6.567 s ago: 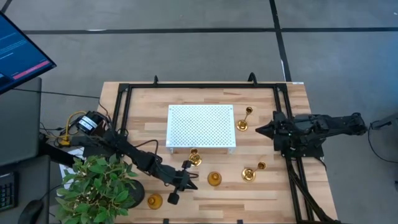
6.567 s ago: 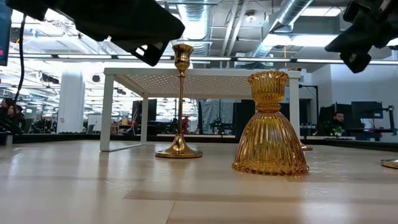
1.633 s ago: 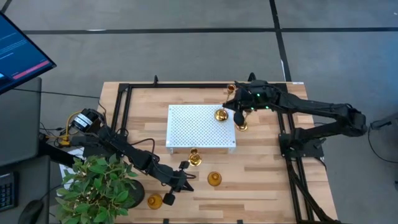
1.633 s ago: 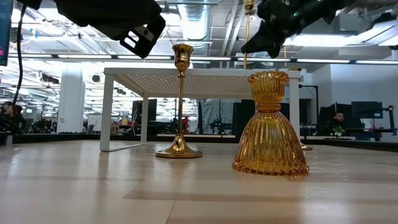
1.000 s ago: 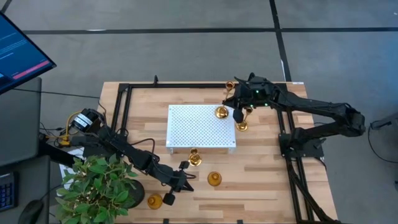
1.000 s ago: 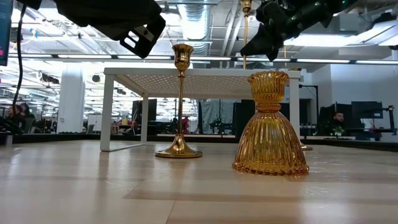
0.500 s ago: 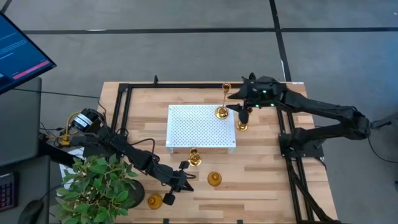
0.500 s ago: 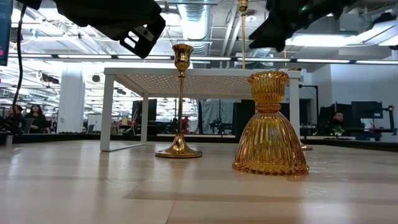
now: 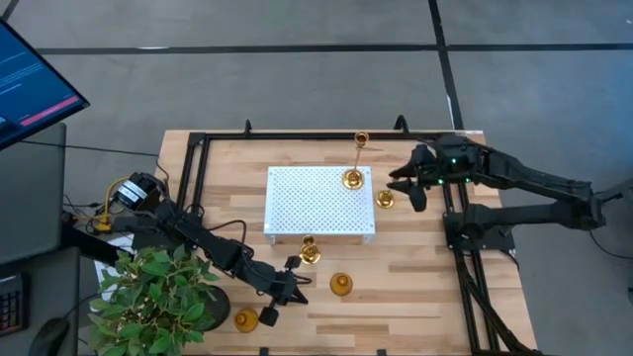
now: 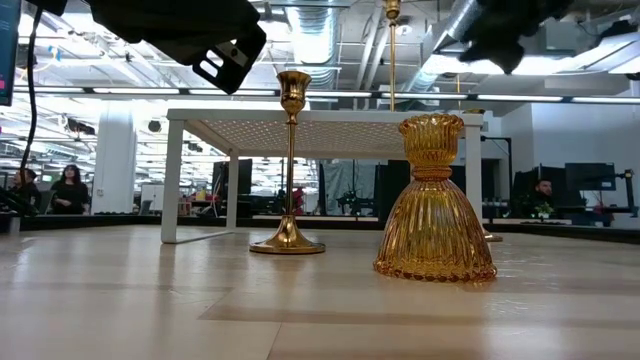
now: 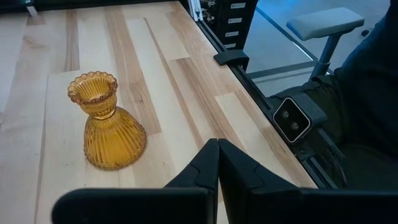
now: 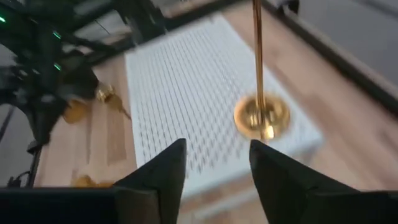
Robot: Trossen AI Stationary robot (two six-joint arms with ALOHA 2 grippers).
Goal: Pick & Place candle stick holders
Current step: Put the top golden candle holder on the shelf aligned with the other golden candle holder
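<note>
Now | right pincer (image 9: 407, 184) fingers apart, empty, near tray (image 9: 307, 213) right edge | tall holder (image 9: 353, 178) upright on tray | left pincer (image 11: 217, 163) closed, empty | risk: top-heavy holder tips if bumped

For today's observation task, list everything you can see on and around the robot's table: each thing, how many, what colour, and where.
perforated tray: one, white, mid-table.
tall holder: one, gold, upright on the tray's back right corner.
short holder: one, gold, on the table just right of the tray.
stemmed holder: one, gold, at the tray's front edge.
ribbed glass holders: two, amber, one front centre, one beside the plant.
potted plant: one, green, front left corner.
monitor: one, dark, off the table's left.
left gripper: shut, empty, over the front.
right gripper: open, empty, right of the tray.
</note>
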